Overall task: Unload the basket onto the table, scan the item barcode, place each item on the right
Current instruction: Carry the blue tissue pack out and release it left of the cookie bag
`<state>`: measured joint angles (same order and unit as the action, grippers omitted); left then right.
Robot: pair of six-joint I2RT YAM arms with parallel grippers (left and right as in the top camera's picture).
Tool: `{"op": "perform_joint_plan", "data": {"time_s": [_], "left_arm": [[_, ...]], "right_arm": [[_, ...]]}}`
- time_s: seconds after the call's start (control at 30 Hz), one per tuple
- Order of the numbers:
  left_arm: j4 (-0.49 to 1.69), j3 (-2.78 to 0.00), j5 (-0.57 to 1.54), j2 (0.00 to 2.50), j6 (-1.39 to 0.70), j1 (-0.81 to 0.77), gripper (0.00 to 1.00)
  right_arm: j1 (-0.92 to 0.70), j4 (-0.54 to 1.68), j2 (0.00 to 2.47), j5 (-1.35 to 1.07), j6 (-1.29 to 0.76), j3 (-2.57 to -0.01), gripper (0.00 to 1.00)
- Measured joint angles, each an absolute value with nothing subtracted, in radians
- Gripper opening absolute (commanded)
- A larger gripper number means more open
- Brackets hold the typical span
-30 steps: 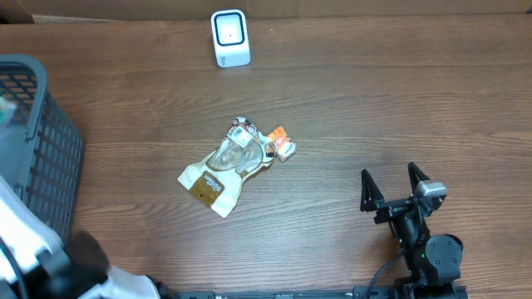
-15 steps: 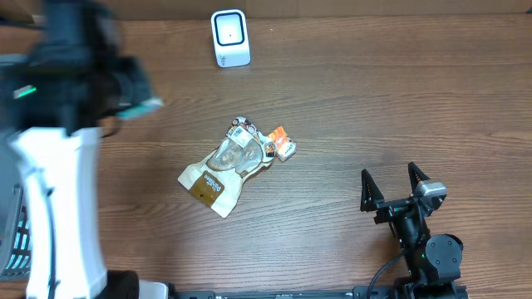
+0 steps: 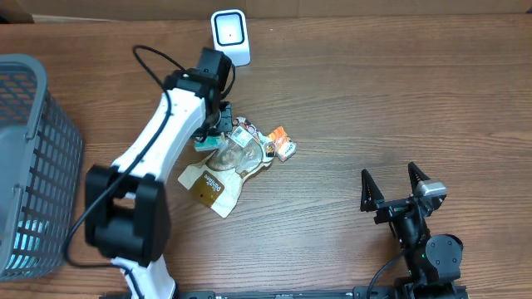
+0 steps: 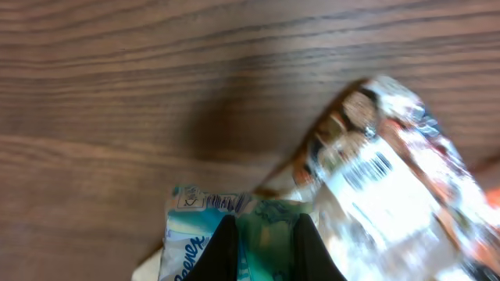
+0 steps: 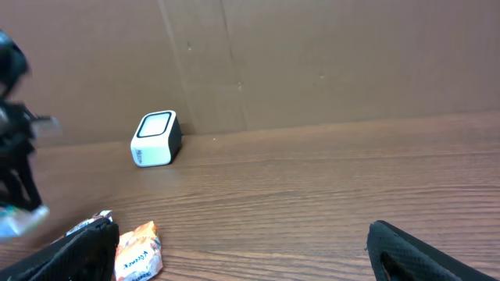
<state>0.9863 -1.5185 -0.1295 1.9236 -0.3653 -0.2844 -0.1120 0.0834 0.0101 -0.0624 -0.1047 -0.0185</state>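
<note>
Overhead view: the left arm reaches over the wooden surface [image 3: 374,100] to its middle; the right arm sits at the near right edge.
Left hand [image 3: 218,124]: fingers together, clamped on a teal tissue pack [image 3: 207,143].
Tissue pack, position: held at the far-left end of a clear pouch [image 3: 223,166], short of the white scanner [image 3: 230,37] at the far edge.
Tissue pack, axis: in the left wrist view the pack [image 4: 191,234] is pinched between the fingers [image 4: 223,250] and runs out of the bottom of the frame. Its long axis and heading cannot be told.
Pouch: lies flat, long axis diagonal from near-left to far-right. A barcode label [image 4: 367,168] faces up.
Orange packet [image 3: 283,145]: just beside the pouch's far-right end.
Right hand [image 3: 389,176]: fingers wide apart, holding nothing.
Basket [image 3: 33,149]: grey, at the left edge.
</note>
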Motion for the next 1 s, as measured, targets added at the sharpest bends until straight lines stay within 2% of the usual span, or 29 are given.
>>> {"op": "perform_joint_plan", "data": {"time_s": [0.07,0.17,0.2,0.23,0.4,0.53,0.63,0.83,1.0], "left_arm": [[0.963,-1.515,-0.135,1.964,-0.374,-0.279,0.14],[0.954,-1.511,-0.141,1.998,-0.409,-0.271,0.45],[0.953,-1.510,-0.141,2.001,-0.427,-0.267,0.81],[0.953,-1.510,-0.144,2.001,-0.435,-0.260,0.90],[1.068,-1.561,-0.147,2.001,-0.459,-0.227,0.91],[1.233,-1.758,-0.148,1.998,-0.466,-0.201,0.92],[1.316,-1.887,-0.151,1.965,-0.466,-0.194,1.00],[1.439,-2.032,-0.173,1.774,-0.465,-0.165,0.99],[1.524,-2.051,-0.220,1.605,-0.465,-0.023,0.99]], "right_arm": [[-0.112,0.083,0.010,-0.062,-0.105,-0.019,1.00],[-0.112,0.083,0.010,-0.062,-0.105,-0.019,1.00],[-0.112,0.083,0.010,-0.062,-0.105,-0.019,1.00],[-0.112,0.084,0.010,-0.062,-0.105,-0.019,1.00],[-0.112,0.083,0.010,-0.062,-0.105,-0.019,1.00],[-0.112,0.082,0.010,-0.062,-0.105,-0.019,1.00],[-0.112,0.084,0.010,-0.062,-0.105,-0.019,1.00],[-0.112,0.083,0.010,-0.062,-0.105,-0.019,1.00],[-0.112,0.084,0.010,-0.062,-0.105,-0.019,1.00]]}}
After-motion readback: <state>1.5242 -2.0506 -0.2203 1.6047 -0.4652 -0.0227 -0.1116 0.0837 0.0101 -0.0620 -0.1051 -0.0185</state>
